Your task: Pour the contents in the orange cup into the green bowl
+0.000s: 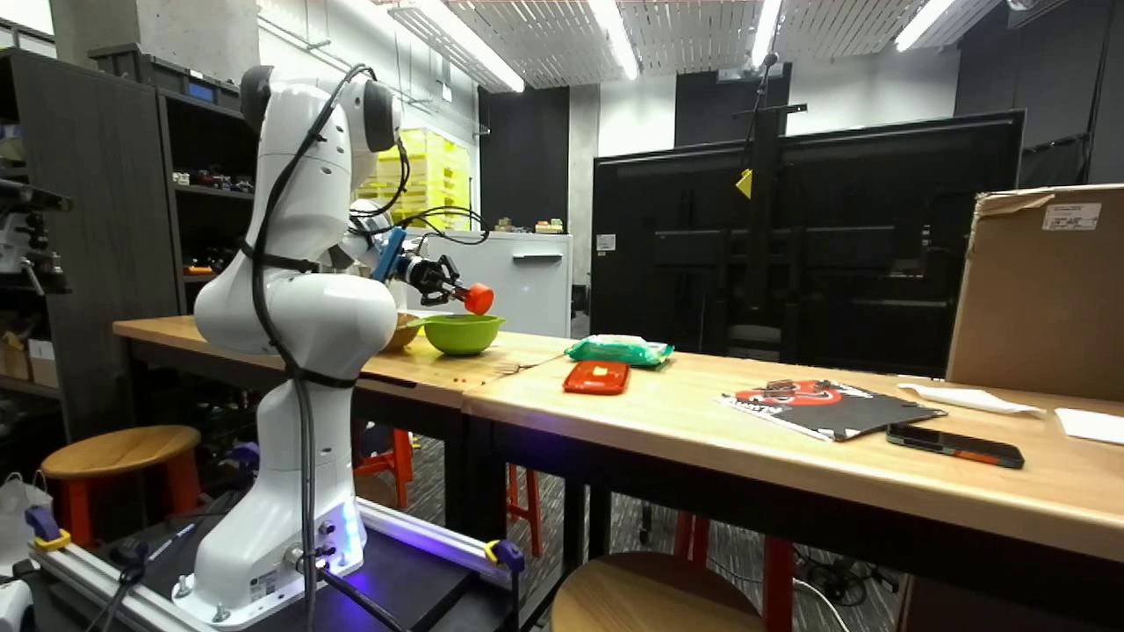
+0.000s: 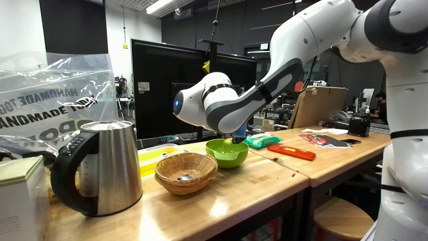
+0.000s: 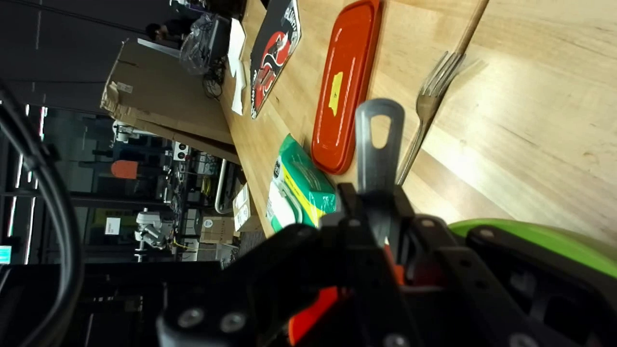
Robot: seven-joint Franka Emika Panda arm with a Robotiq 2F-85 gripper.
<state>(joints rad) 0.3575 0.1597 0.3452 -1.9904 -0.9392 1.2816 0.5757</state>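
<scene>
The orange cup hangs just above the green bowl in an exterior view, over its right part. The cup looks tipped; its inside and contents do not show. My gripper is shut on the cup's grey metal handle, which sticks out past the fingertips in the wrist view. A red-orange part of the cup shows low behind the fingers there. The green bowl's rim is at the lower right. In an exterior view the bowl stands upright under the wrist, which hides the cup and the fingers.
A wicker basket stands close beside the bowl, with a steel kettle farther off. A fork, a red case and a green wipes pack lie on the other side. Small red bits lie near the table edge.
</scene>
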